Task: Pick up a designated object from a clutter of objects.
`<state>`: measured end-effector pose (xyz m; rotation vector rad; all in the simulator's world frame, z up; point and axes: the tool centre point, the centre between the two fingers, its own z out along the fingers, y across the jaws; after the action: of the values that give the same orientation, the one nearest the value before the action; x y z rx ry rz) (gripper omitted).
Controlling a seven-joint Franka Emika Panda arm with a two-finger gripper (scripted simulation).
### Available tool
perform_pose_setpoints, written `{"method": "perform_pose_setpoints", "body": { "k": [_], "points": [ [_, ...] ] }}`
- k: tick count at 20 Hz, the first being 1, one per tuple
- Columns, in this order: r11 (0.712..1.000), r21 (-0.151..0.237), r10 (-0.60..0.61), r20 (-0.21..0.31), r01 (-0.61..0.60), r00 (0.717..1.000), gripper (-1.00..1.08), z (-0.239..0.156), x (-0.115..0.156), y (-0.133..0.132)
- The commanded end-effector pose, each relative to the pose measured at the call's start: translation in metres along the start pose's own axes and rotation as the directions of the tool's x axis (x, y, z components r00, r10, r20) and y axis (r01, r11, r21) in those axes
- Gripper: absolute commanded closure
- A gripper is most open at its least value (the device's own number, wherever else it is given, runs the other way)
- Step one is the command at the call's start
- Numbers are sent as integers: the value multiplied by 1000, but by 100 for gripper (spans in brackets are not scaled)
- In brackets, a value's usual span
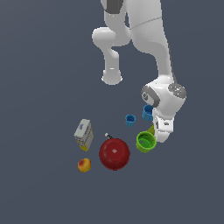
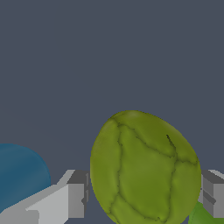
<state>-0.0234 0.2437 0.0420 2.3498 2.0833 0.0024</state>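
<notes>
The white arm [image 1: 148, 39] reaches down over the dark bench [image 1: 39, 65] and ends low among the clutter, just beside the green cup [image 1: 145, 141]. Of that clutter the red bowl [image 1: 114, 153] is the biggest piece, then the grey-yellow box [image 1: 83, 134], the two blue cups [image 1: 148, 112] behind, and the orange-red fruit [image 1: 84, 165] off towards the exterior view's left. In the wrist view the claw [image 2: 142, 194] is spread, one finger [image 2: 76, 194] on each side of the yellow-green fruit [image 2: 144, 168], which sits on the bench between them, against the green cup. I judge this the moment before the grasp: the next move calls for closing squarely on the lumpy fruit without nudging the cup, then lifting.
</notes>
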Motion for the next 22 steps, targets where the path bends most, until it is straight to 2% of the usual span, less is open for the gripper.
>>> {"method": "perform_pose_setpoints", "body": {
  "k": [1,11,22],
  "points": [
    [1000,0,0,0,0,1000,108,0,0,0],
    [1000,0,-1,1,1,1000,108,-25,-11,-5],
    [1000,0,-1,3,1,1000,108,-100,-44,-20]
  ]
}}
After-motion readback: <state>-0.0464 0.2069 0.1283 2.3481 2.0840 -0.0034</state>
